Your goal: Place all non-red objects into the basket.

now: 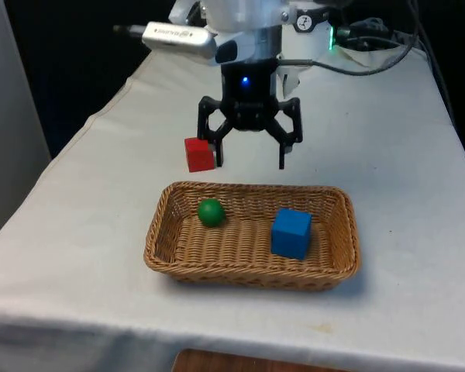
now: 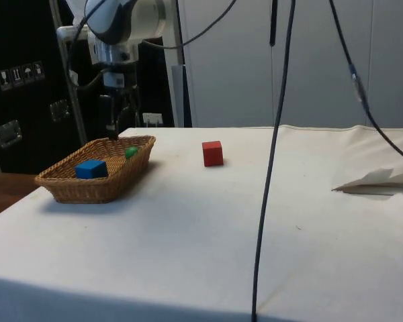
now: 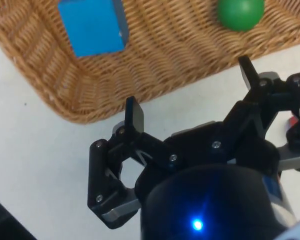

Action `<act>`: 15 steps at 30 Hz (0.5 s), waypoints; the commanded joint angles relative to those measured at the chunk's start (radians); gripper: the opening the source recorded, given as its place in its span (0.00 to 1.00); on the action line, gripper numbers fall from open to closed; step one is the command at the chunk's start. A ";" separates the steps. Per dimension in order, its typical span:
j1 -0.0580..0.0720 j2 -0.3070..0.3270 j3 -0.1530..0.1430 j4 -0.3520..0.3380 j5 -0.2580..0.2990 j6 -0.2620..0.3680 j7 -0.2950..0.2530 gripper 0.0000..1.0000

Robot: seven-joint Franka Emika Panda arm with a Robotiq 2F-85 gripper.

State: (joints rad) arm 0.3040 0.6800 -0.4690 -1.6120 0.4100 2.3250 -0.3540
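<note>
The oblong brown wicker basket (image 1: 252, 267) lies flat on the white tablecloth (image 1: 77, 232), its long axis running from the front view's left to the front view's right. Inside it sit 2 things: a small green ball (image 1: 211, 212) towards the end at the front view's left, and a blue cube (image 1: 291, 232) towards the other end, the 2 apart from each other. A red cube (image 1: 199, 153) stands on the cloth outside the basket, beyond its far rim. The black two-finger gripper (image 1: 249, 160) hangs above the cloth just past that far rim, its fingers spread wide with nothing between them. The side view adds a dark cabinet (image 2: 20, 94) behind the basket, pale wall panels (image 2: 309, 60) and a black cable (image 2: 272, 168) hanging down. In the wrist view (image 3: 190, 92) the fingers hover over bare cloth beside the basket's rim (image 3: 90, 107).
</note>
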 commanded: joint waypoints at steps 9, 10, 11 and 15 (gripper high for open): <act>0.030 -0.062 0.003 -0.056 -0.023 0.000 0.023 1.00; 0.043 -0.078 -0.003 -0.073 -0.033 0.003 0.034 1.00; 0.050 -0.092 -0.002 -0.084 -0.038 0.002 0.038 1.00; 0.061 -0.121 0.002 -0.105 -0.052 -0.001 0.048 1.00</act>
State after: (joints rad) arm 0.3590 0.5580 -0.4580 -1.7140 0.3600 2.3230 -0.3100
